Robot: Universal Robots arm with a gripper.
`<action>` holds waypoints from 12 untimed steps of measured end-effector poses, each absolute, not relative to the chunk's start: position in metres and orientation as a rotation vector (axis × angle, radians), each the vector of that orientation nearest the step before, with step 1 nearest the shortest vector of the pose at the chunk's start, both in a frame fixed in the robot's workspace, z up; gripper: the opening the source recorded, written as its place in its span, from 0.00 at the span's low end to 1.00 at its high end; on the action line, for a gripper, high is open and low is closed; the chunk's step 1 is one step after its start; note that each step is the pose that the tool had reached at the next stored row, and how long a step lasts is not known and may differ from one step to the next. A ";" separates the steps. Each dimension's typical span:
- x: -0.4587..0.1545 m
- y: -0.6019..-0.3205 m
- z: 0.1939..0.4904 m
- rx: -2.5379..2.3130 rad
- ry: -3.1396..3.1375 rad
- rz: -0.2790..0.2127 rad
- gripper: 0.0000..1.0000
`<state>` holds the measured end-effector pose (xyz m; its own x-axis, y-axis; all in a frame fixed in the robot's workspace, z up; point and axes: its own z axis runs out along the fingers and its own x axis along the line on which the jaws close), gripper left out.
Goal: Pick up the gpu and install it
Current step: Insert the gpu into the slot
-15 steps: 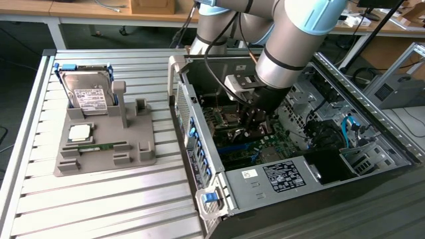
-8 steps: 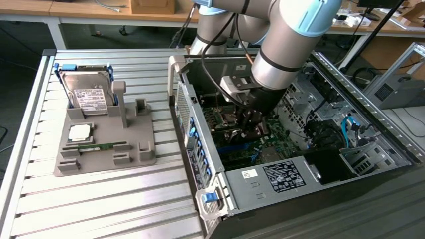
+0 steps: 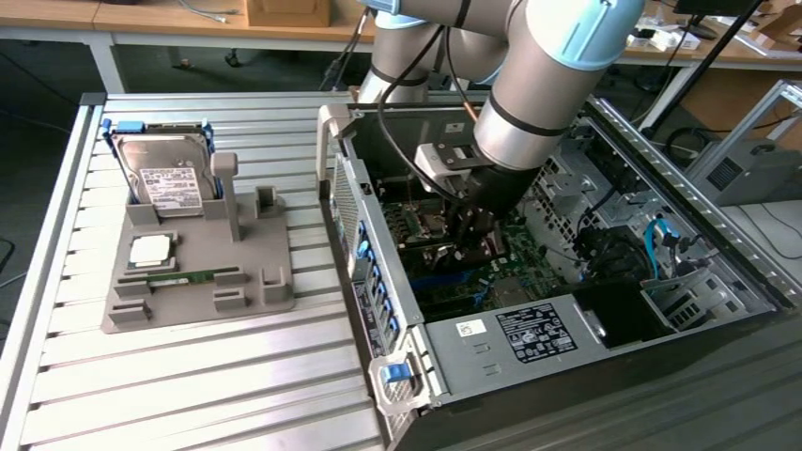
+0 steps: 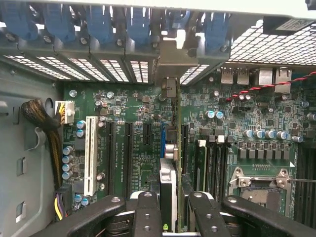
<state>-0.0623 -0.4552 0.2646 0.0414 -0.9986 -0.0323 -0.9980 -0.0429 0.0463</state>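
Inside the open computer case (image 3: 551, 310), the gripper (image 4: 170, 217) reaches down over the green motherboard (image 4: 138, 148). Its fingers (image 4: 148, 212) are partly closed on the gpu (image 4: 170, 148), clamping it edge-on and upright above the expansion slots, its metal bracket end near the case's rear wall with the blue clips (image 4: 98, 22).

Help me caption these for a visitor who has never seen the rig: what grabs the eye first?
The big grey robot arm plunging into the open computer case, its gripper shut on the gpu held edge-on above the green motherboard. On the exterior view's left, a grey parts holder carries an upright hard drive.
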 end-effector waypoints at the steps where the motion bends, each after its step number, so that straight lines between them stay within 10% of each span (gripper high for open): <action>1: -0.062 -0.455 0.265 2.259 -2.166 -0.087 0.27; 12: -0.062 -0.455 0.264 2.211 -2.190 -0.059 0.27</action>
